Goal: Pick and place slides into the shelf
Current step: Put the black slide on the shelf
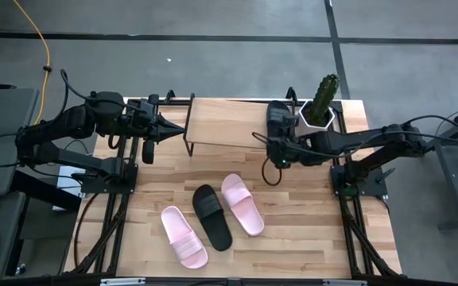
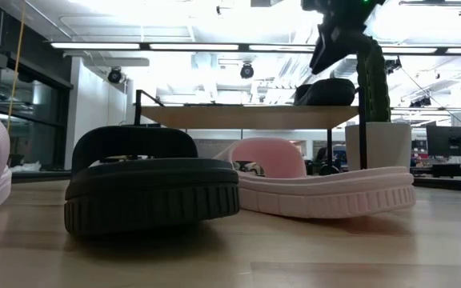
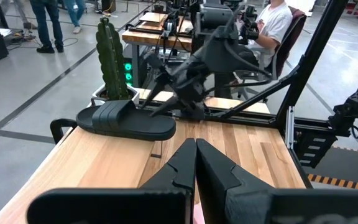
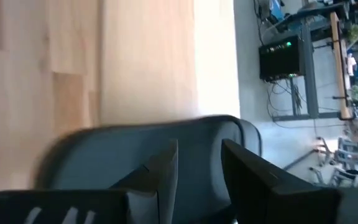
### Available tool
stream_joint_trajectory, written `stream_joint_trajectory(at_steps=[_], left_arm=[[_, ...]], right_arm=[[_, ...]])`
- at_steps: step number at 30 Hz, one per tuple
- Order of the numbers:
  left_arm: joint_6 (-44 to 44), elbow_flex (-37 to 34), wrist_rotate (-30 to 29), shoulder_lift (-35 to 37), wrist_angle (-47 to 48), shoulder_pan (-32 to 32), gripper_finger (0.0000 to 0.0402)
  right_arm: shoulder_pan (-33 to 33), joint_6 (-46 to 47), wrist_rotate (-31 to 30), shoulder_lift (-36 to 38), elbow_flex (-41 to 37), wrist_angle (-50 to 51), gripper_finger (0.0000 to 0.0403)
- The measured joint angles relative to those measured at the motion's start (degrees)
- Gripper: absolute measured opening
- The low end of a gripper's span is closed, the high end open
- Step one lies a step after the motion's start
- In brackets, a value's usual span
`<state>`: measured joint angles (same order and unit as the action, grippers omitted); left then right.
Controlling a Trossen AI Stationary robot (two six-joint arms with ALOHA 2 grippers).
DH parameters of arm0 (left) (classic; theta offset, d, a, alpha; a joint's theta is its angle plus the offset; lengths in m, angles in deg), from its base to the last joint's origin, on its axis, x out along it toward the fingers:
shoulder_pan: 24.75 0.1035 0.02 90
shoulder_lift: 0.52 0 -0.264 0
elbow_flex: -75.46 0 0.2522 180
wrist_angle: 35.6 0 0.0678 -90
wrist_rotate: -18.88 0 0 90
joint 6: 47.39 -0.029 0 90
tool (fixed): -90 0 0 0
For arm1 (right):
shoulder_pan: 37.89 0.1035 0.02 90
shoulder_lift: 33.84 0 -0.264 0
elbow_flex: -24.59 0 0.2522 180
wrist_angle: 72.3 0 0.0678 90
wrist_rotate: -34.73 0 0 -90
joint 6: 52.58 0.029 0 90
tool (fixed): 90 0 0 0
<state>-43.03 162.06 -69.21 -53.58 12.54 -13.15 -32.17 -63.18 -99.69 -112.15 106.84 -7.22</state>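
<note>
The shelf (image 1: 221,119) stands at the table's far side. One black slide (image 1: 277,115) lies sole down across its right end (image 3: 126,121). My right gripper (image 2: 320,60) hangs open just above that slide's near end, with the slide (image 4: 135,149) showing past its fingers, apart from them. On the tabletop lie a black slide (image 1: 211,216) and two pink slides (image 1: 184,236) (image 1: 242,203), soles down. My left gripper (image 3: 194,155) is shut and hovers at the shelf's left end (image 1: 173,127).
A cactus in a white pot (image 1: 320,107) stands just right of the shelf, close to my right arm. Bare tabletop (image 1: 316,230) lies right of the three slides. People sit and stand at desks in the room beyond the table.
</note>
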Motion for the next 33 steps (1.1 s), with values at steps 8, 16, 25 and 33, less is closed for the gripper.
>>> stream_joint_trajectory(at_steps=[8,16,25,33], left_arm=[[0.0,0.0,0.0,0.0,0.0,0.0,0.0001],[0.0,0.0,0.0,0.0,0.0,0.0,0.0001],[0.0,0.0,0.0,0.0,0.5,0.0,0.0001],[3.4,-2.8,5.3,-0.1,3.5,0.0,0.0001]], right_arm=[[7.2,0.2,3.5,0.0,0.0,-6.5,0.0115],[13.7,-0.8,5.5,0.0,0.0,-13.8,0.0115],[17.0,-1.9,5.5,-2.3,0.0,-17.3,0.0115],[18.4,0.4,4.9,-5.4,0.0,-18.0,0.0115]])
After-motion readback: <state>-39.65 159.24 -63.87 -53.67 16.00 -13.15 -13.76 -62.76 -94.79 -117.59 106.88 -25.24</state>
